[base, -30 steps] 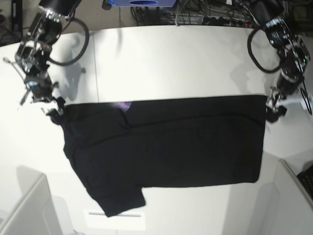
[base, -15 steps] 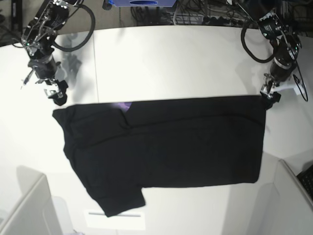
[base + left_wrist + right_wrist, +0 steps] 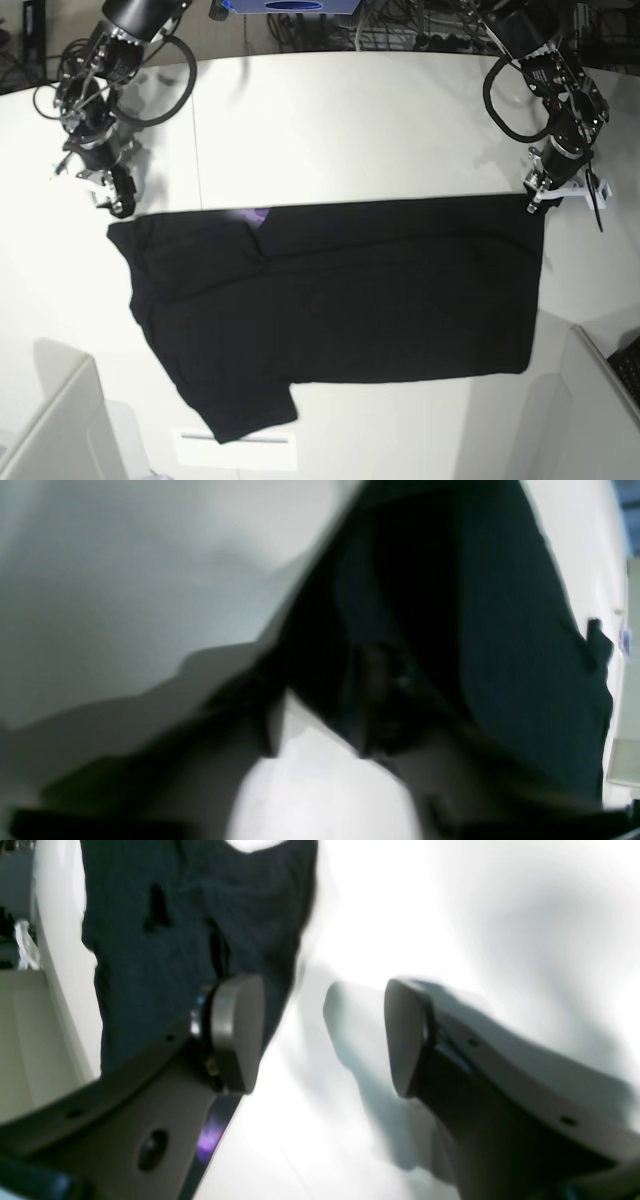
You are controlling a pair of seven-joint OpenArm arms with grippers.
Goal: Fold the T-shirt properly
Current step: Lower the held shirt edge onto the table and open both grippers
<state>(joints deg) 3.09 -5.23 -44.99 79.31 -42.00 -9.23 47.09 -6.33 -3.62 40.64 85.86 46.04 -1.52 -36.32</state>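
While the T-shirt lies spread on the white table, plain black side up with a sliver of purple print at its far edge, it looks folded only once lengthwise; one sleeve sticks out, and the crosswise folds appear left to do. The left gripper sits at the hem corner, seemingly closed on the cloth, though blur prevents certainty. The right gripper hangs open and empty just beyond the collar corner.
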